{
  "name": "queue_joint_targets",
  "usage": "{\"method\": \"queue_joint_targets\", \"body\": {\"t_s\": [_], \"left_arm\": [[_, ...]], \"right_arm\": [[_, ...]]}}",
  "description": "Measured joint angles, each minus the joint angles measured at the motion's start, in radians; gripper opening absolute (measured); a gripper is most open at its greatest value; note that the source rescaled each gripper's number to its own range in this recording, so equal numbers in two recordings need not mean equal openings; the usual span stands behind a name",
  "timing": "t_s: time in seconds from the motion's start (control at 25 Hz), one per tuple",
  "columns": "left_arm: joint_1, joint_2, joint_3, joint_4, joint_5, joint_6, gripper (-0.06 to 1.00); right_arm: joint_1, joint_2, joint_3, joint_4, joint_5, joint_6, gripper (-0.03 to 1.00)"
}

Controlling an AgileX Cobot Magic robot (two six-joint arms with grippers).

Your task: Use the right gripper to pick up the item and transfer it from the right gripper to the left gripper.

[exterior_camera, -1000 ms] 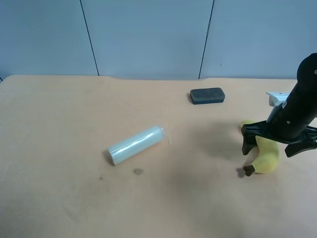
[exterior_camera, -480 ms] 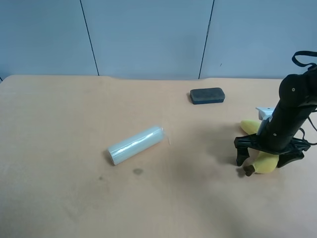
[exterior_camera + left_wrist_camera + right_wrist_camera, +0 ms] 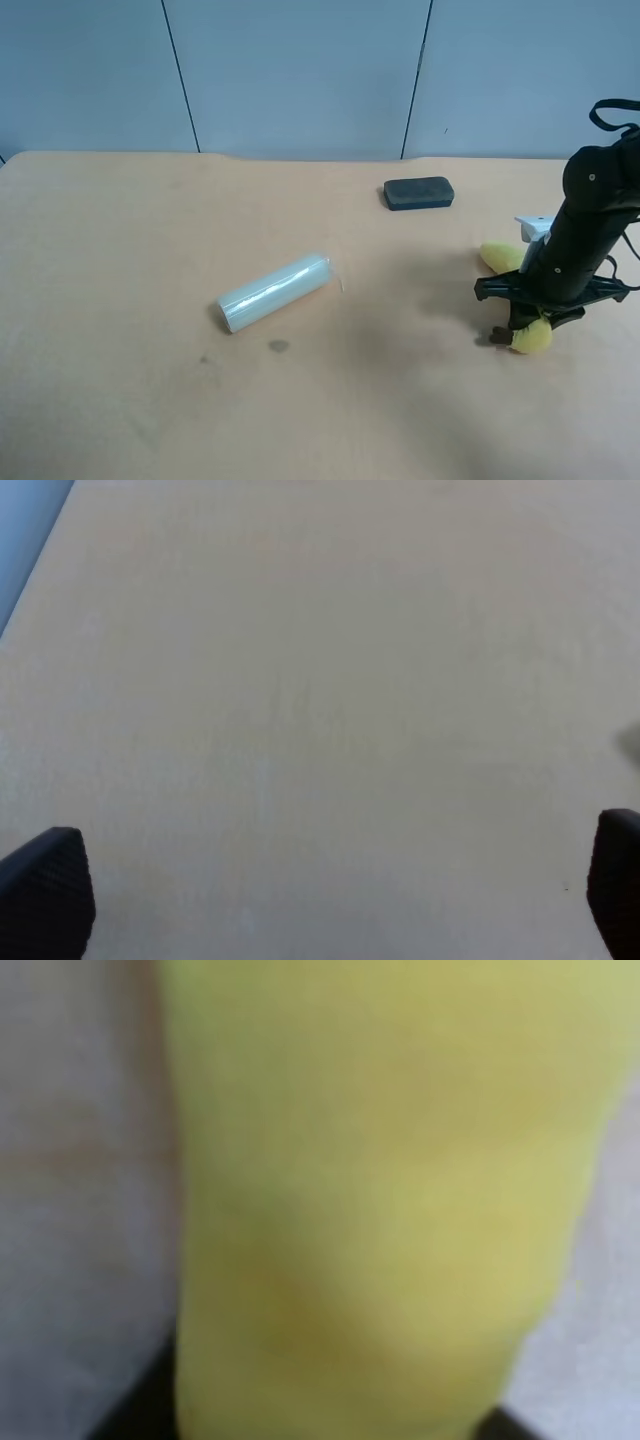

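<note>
Yellow fills almost the whole right wrist view: the banana (image 3: pixel 380 1210) sits very close under that camera and is badly blurred, with a dark finger (image 3: pixel 140 1415) at one lower side of it and another dark tip at the other. Both dark shapes meet the fruit's edges.

In the exterior high view, this matches the black arm by the table (image 3: pixel 150 220) edge at the view's right, so that is the right arm. Its right gripper (image 3: pixel 535 318) is down on the banana (image 3: pixel 530 340), with the jaws drawn in against the fruit's middle. One yellow end (image 3: pixel 500 257) shows towards the far edge, and the other end, with its brown stem, shows towards the near edge. The banana appears to lie on the tan tabletop, roughly midway between the far and near edges.

The left gripper (image 3: pixel 330 890) appears only in its own wrist view. Its two dark fingertips (image 3: pixel 45 890) are spread wide, with nothing but bare tabletop between them.

A pale cylindrical roll (image 3: pixel 273 292) lies slantwise near the table's middle, well apart from the banana. A small dark stain (image 3: pixel 278 346) lies just on the roll's near-edge side. A dark grey block (image 3: pixel 419 193) rests close to the far edge.
</note>
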State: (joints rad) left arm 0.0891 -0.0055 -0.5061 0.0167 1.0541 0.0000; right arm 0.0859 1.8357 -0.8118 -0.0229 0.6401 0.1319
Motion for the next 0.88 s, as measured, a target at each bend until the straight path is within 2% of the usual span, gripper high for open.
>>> {"method": "queue_joint_targets", "body": {"t_s": [0.24, 0.44, 0.88], "left_arm": [[0.000, 0.000, 0.000, 0.000, 0.000, 0.000, 1.00], [0.000, 0.000, 0.000, 0.000, 0.000, 0.000, 1.00], [0.000, 0.000, 0.000, 0.000, 0.000, 0.000, 1.00]], "right_arm": [[0.000, -0.059, -0.064, 0.000, 0.111, -0.015, 0.00], [0.021, -0.150, -0.110, 0.009, 0.209, -0.079, 0.00], [0.274, -0.195, -0.321, 0.023, 0.352, -0.180, 0.00]]}}
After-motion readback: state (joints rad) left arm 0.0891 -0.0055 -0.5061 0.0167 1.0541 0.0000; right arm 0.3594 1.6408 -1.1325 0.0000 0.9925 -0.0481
